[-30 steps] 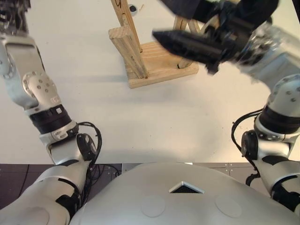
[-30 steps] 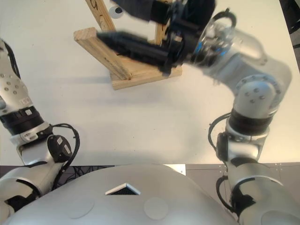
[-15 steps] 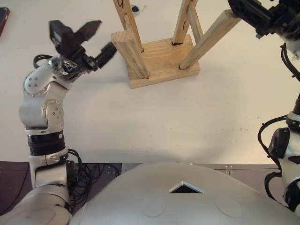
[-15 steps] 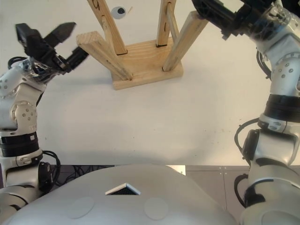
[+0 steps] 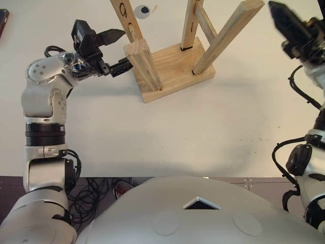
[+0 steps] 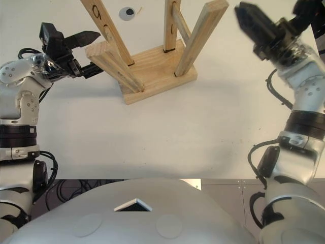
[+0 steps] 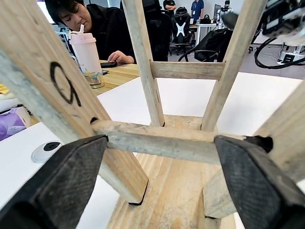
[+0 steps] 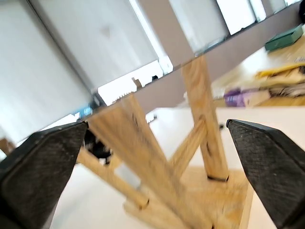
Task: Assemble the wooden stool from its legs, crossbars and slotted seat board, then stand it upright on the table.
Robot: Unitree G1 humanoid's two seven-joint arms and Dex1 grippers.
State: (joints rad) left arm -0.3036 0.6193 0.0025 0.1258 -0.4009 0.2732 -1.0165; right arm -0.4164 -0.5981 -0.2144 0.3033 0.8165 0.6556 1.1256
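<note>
Well apart and empty, the left jaws sit just left of the near-left leg of the stool. Right jaws, likewise spread and empty, hang raised at far right. The stool is upside down, seat board on the desk, legs up.

One readable mark here: a single hand-drawn dark digit on the far left stool leg, up close in the left wrist view. It's a loop with a tail, so 6 or 9 depending on which way up the leg goes, and I can't say which. From the head camera the same leg shows the same digit, large enough to make out.
</note>
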